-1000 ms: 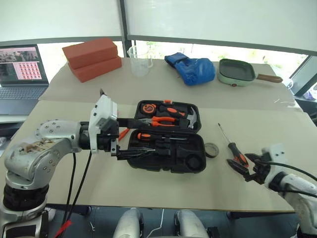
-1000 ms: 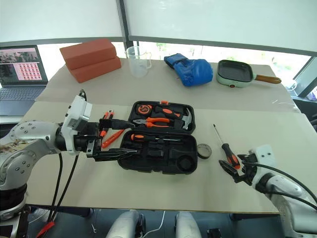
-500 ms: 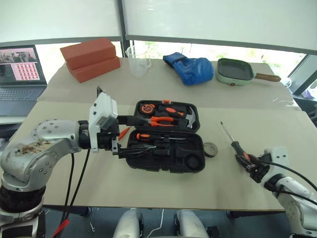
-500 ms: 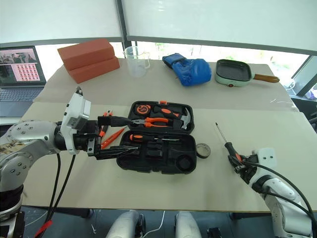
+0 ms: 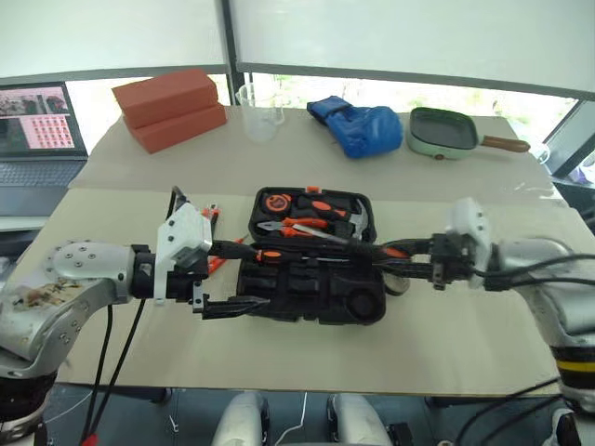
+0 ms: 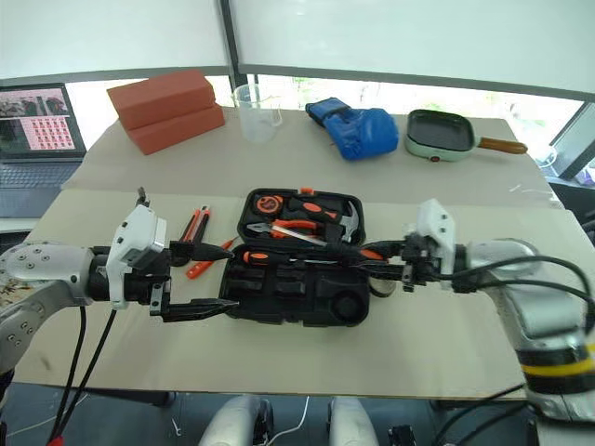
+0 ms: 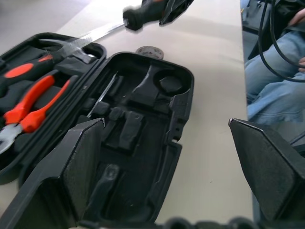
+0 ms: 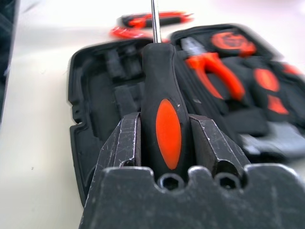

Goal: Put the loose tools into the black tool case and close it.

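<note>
1. Over on the left, the left pincer (image 6: 200, 279) hangs wide open at the near-left corner of the black tool case (image 6: 297, 288), holding nothing.
2. Utility knife (image 6: 196, 226) and tester screwdriver (image 6: 199, 268) still lie loose on the bench (image 6: 307, 348).
3. On the right, the right pincer (image 6: 395, 263) has picked its screwdriver (image 6: 353, 253) off the bench and swung it over the open case, so stowing looks next.

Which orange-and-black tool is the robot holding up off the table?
The screwdriver, pinched in the right gripper above the open tool case. The utility knife lies on the table left of the case.
</note>
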Tool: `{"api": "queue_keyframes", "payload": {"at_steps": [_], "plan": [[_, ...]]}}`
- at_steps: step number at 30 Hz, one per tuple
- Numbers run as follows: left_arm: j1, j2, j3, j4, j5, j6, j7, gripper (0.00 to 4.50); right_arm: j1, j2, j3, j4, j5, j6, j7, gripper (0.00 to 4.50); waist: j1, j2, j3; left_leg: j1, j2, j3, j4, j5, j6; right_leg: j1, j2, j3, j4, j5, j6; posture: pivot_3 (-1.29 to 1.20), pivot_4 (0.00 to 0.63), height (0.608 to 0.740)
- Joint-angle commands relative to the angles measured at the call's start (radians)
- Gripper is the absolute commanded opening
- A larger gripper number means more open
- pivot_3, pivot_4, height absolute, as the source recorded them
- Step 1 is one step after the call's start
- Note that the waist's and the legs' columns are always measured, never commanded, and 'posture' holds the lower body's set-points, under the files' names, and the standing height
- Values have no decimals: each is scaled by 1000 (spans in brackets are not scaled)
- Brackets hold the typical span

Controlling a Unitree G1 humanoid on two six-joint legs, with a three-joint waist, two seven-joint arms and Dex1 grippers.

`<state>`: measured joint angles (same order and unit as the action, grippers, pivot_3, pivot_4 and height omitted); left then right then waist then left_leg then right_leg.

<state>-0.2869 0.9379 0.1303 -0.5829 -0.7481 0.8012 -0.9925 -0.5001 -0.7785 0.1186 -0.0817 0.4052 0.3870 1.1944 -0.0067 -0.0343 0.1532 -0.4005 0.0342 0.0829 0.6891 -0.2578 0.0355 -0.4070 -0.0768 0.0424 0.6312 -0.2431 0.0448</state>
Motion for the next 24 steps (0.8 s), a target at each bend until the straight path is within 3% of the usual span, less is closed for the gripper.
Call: {"api": "queue_keyframes", "payload": {"at_steps": [1, 7, 11, 19, 21, 24], "plan": [[-7, -9, 19, -15, -8, -15, 27, 4500, -79, 29, 115, 139, -143, -156, 62, 1054, 3, 0, 0, -2, 0, 0, 0, 0, 0, -1, 0, 0, -1, 0, 0, 0, 150, 738], [54, 5, 77, -45, -34, -4, 47, 4500, -151, 65, 169, 322, -230, -255, 113, 1054, 13, 0, 0, -17, -1, 0, 3, 0, 0, -17, -1, 0, 1, 1, 2, 0, 150, 738], [90, 15, 105, -61, -46, -2, 43, 4500, -177, 85, 168, 404, -256, -281, 118, 1054, 8, 0, 1, -17, 0, 0, 3, 0, -1, -16, -1, -1, 1, 2, 2, 0, 150, 738], [98, 26, 117, -60, -53, -8, 49, 4500, -135, 76, 164, 355, -246, -269, 154, 1054, 7, 0, 1, -15, 0, 0, 4, 0, -1, -14, -1, -1, 2, 3, 1, 0, 150, 738], [93, 27, 110, -50, -44, -18, 45, 4500, -124, 71, 158, 313, -237, -235, 151, 2098, 6, 0, 1, -15, 0, 0, 3, 0, -1, -15, -1, -1, 2, 3, 1, 0, 150, 738], [90, 26, 104, -47, -42, -21, 46, 4500, -122, 68, 127, 254, -201, -186, 145, 2987, 6, 0, 1, -15, 0, 0, 3, 0, -1, -15, 0, -1, 2, 3, 1, 0, 150, 738]]}}
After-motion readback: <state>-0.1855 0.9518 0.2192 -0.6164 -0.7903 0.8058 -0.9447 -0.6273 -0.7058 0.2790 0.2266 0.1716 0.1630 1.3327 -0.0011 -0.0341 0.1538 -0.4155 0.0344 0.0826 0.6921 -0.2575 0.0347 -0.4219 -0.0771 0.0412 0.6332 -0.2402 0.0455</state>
